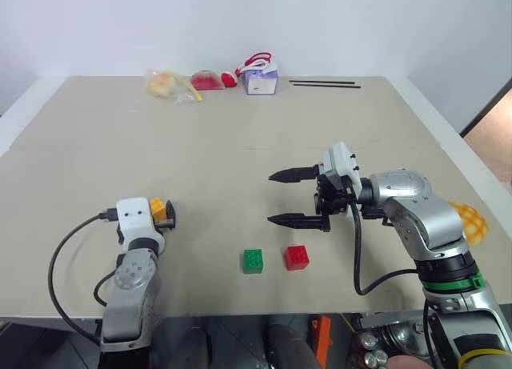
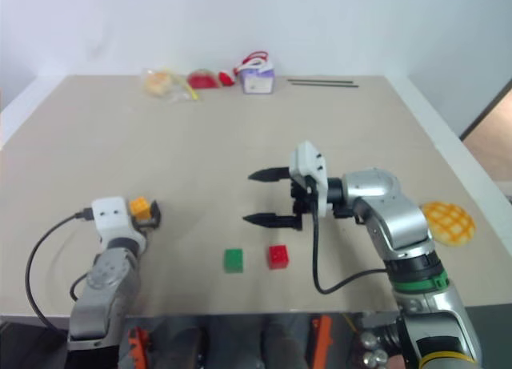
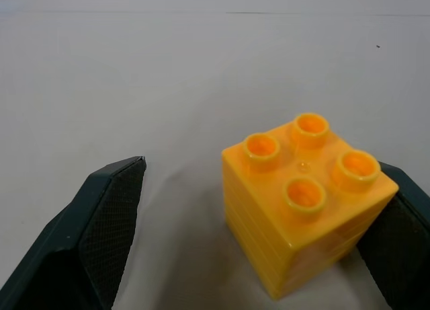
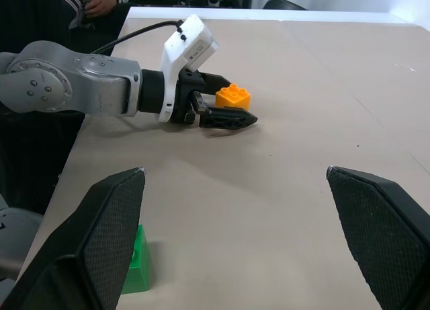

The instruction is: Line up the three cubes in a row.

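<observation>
four studs top the yellow-orange cube up close, between the wide left claw.

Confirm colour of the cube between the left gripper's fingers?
Yellow-orange cube, four studs on top; clearest in the left wrist view.

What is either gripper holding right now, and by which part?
Nothing is held. The left gripper stands open around the yellow-orange cube, which sits on the table against one finger only. The right gripper hangs open, empty.
</observation>
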`<state>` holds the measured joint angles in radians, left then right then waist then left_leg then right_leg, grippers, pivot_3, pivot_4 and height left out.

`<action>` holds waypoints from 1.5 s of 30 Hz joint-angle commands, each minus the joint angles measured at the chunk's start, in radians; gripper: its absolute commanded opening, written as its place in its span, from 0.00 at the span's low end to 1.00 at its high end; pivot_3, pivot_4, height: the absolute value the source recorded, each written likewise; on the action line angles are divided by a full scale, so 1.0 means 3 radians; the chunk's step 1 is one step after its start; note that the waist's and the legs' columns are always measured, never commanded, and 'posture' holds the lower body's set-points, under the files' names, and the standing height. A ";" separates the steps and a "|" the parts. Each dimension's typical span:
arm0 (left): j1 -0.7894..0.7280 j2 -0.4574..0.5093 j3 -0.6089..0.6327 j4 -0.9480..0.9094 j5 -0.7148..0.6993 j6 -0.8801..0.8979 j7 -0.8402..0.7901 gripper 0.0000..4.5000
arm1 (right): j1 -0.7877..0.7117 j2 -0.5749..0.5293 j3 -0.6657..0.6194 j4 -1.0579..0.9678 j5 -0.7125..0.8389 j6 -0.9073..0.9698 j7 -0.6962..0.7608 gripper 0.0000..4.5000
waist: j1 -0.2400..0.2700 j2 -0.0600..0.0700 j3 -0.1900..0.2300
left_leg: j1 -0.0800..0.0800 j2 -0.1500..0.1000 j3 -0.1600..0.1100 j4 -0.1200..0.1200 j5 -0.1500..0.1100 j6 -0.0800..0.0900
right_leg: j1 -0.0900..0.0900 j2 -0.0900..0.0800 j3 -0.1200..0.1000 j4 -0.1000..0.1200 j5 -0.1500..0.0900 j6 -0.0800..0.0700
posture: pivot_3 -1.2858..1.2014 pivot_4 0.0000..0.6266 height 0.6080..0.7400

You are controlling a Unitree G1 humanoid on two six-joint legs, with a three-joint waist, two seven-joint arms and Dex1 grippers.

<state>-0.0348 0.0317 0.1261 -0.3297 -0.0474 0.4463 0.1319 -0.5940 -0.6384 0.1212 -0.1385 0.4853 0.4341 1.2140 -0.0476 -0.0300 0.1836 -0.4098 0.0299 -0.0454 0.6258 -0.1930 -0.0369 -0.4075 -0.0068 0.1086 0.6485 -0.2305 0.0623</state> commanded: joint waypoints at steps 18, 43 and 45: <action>-0.0026 0.0048 0.0185 -0.0016 0.0023 0.0022 0.0037 1.00 | -0.0048 0.0012 -0.0031 -0.0073 0.0014 -0.0044 0.0018 1.00 | 0.0000 0.0000 0.0000 | 0.0000 0.0000 0.0000 0.0000 0.0000 0.0000 | 0.0000 0.0000 0.0000 0.0000 0.0000 -0.0001 | 0.52 0.24 1.00; -0.0149 0.0486 -0.0065 0.0094 -0.0580 -0.0206 -0.1271 0.30 | 0.0021 -0.0128 -0.0143 -0.0261 0.0187 0.0066 0.0148 1.00 | -0.0001 0.0000 0.0000 | -0.0001 0.0000 0.0000 0.0000 0.0000 0.0000 | -0.0001 0.0000 -0.0001 0.0000 -0.0001 -0.0002 | 0.52 0.24 1.00; -0.0135 0.0901 -0.0309 0.0113 -0.0763 -0.0322 -0.2124 0.30 | 0.0079 -0.0243 -0.0235 -0.0424 0.0351 0.0182 0.0222 1.00 | -0.0001 0.0000 0.0000 | -0.0003 0.0000 0.0000 -0.0003 -0.0001 -0.0001 | -0.0004 0.0000 -0.0002 0.0000 -0.0004 -0.0004 | 0.52 0.24 1.00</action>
<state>-0.0688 0.2359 0.0803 -0.2816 -0.2235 0.3984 -0.3044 -0.5750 -0.6808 0.1050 -0.1973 0.5338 0.4648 1.2571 -0.0479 -0.0299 0.1837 -0.4110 0.0301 -0.0456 0.6242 -0.1933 -0.0374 -0.4091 -0.0069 0.1078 0.6484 -0.2320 0.0608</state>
